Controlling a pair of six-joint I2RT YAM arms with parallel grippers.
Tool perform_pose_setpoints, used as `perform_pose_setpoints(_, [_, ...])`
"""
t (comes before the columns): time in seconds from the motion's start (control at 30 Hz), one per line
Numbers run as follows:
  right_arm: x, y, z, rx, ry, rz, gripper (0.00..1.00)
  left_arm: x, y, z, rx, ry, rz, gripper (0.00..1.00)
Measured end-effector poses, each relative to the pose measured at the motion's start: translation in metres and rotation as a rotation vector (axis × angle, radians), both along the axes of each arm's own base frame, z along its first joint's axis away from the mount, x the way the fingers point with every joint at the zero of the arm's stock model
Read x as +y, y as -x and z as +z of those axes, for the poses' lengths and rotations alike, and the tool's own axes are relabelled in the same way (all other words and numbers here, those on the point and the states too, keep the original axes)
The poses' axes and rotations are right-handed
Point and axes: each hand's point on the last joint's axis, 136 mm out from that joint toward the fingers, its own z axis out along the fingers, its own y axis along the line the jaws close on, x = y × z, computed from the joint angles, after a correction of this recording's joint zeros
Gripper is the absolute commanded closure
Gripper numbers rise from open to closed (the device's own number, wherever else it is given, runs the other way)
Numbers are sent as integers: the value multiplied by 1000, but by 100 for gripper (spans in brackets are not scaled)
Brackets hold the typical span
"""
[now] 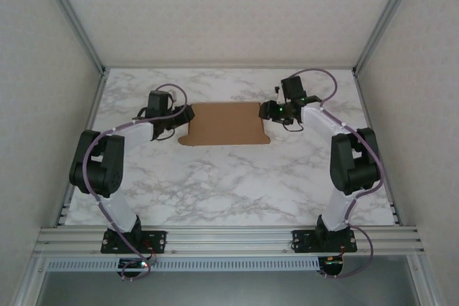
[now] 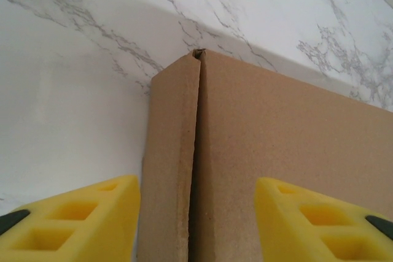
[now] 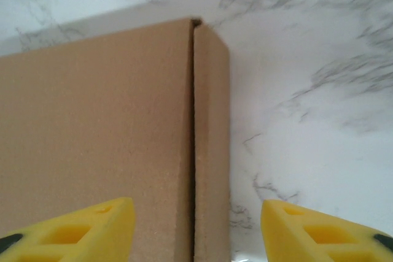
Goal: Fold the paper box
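Note:
The paper box (image 1: pixel 226 122), plain brown cardboard, lies flat on the marble table, folded into a thin rectangle with a scalloped flap at its near edge. My left gripper (image 1: pixel 185 118) is at its left end and my right gripper (image 1: pixel 267 111) at its right end. In the left wrist view the left gripper (image 2: pixel 198 216) stands open over the box's (image 2: pixel 276 151) left side wall, one yellow finger (image 2: pixel 80 222) over the table. In the right wrist view the right gripper (image 3: pixel 196 225) stands open over the box's (image 3: pixel 92 121) right side wall, apart from it.
The white marble table (image 1: pixel 229 184) is walled by a metal frame with pale side and back panels. Both arm bases sit on the rail (image 1: pixel 229 238) at the near edge.

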Motion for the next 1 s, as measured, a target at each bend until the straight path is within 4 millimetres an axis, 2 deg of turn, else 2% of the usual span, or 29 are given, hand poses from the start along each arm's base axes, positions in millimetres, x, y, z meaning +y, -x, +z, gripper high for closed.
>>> perform_pose_setpoints(0.23, [9,2,-31,83,-20,33,48,0,3,-19,48,-7,-6,52])
perform_pose_setpoints(0.3, [12,0,-33,88,-30,40,51,-1,4,-25,60,-6,-9,54])
perform_pose_setpoints(0.6, [20,-6,-39,106,-66,52,70,-6,-2,-24,46,14,-27,66])
perform_pose_setpoints(0.7, [21,-7,-39,103,-73,51,72,-7,-6,-23,38,16,-28,69])
perform_pose_setpoints(0.77, [21,-7,-39,102,-74,51,66,-7,-8,-23,35,15,-29,71])
perform_pose_setpoints(0.87, [21,-7,-39,97,-74,53,49,-7,-9,-22,30,9,-33,72])
perform_pose_setpoints(1.0, [13,-4,-36,97,-89,30,39,-6,-9,-22,22,-3,-44,72])
